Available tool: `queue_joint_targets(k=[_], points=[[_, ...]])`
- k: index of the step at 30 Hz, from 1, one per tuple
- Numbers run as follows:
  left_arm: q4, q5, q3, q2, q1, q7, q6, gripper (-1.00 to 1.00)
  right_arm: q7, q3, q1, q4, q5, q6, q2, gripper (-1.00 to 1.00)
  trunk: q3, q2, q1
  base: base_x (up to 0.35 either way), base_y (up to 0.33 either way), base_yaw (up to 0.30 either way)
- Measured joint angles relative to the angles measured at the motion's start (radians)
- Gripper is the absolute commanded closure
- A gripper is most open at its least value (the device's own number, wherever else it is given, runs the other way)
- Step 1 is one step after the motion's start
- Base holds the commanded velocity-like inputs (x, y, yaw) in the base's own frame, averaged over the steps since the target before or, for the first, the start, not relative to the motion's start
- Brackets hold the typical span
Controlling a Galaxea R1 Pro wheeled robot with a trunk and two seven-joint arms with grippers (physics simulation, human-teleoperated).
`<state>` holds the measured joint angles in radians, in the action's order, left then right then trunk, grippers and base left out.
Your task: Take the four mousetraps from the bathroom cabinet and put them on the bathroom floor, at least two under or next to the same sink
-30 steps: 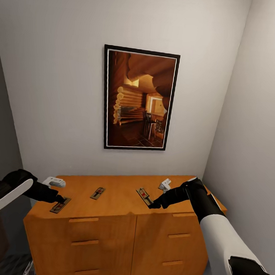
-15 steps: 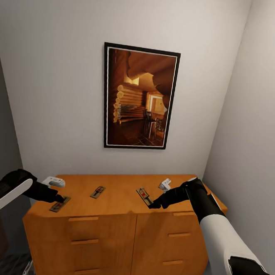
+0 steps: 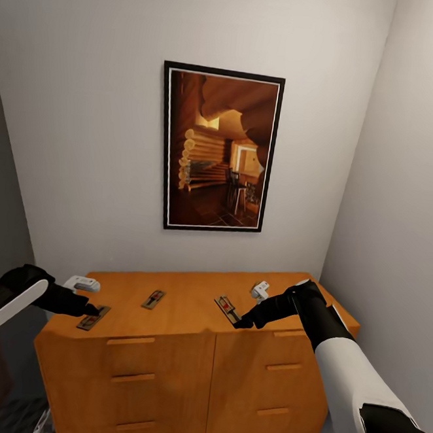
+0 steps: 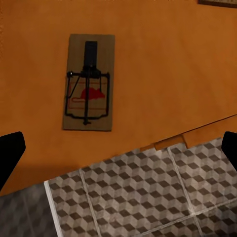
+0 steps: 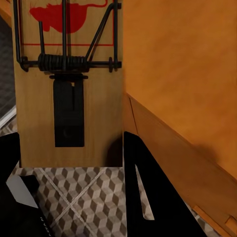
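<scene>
Atop cabinet (image 3: 184,289), open left claw (image 4: 118,148) hovers over mousetrap (image 4: 89,82); right claw's state unclear.

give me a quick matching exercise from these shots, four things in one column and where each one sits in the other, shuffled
Things:
1. left gripper
2. right gripper
3. framed picture
4. middle mousetrap

Places:
A. on the wall above the cabinet
B. on the cabinet top, between the two arms, untouched
C. at the mousetrap near the cabinet's front edge, right half
D. at the mousetrap near the cabinet's left front corner

Pairs: 1-D, 2-C, 3-A, 4-B
</scene>
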<state>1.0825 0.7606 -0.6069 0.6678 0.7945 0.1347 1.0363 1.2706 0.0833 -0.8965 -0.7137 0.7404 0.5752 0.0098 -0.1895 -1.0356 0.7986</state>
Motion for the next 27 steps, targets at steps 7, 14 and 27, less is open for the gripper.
queue_joint_targets(k=[7, 14, 27], points=[[0.0, -0.001, 0.02, 0.001, 0.0, -0.001, 0.0, -1.0, 0.0, 0.0, 0.0, 0.0, 0.0, 0.0, 0.0, 1.0, -0.022, -0.049, 0.027, 0.0, 0.0, 0.0], [0.003, -0.003, 0.033, 0.003, 0.0, -0.002, 0.0, -1.0, 0.0, 0.0, 0.0, 0.0, 0.0, -0.001, 0.0, 1.0, -0.041, -0.091, 0.05, 0.0, 0.0, 0.0], [0.005, -0.003, 0.04, 0.014, 0.0, -0.002, -0.001, -1.0, 0.0, 0.0, 0.0, 0.0, 0.0, -0.001, 0.0, 1.0, -0.041, -0.091, 0.05, 0.0, 0.0, 0.0]])
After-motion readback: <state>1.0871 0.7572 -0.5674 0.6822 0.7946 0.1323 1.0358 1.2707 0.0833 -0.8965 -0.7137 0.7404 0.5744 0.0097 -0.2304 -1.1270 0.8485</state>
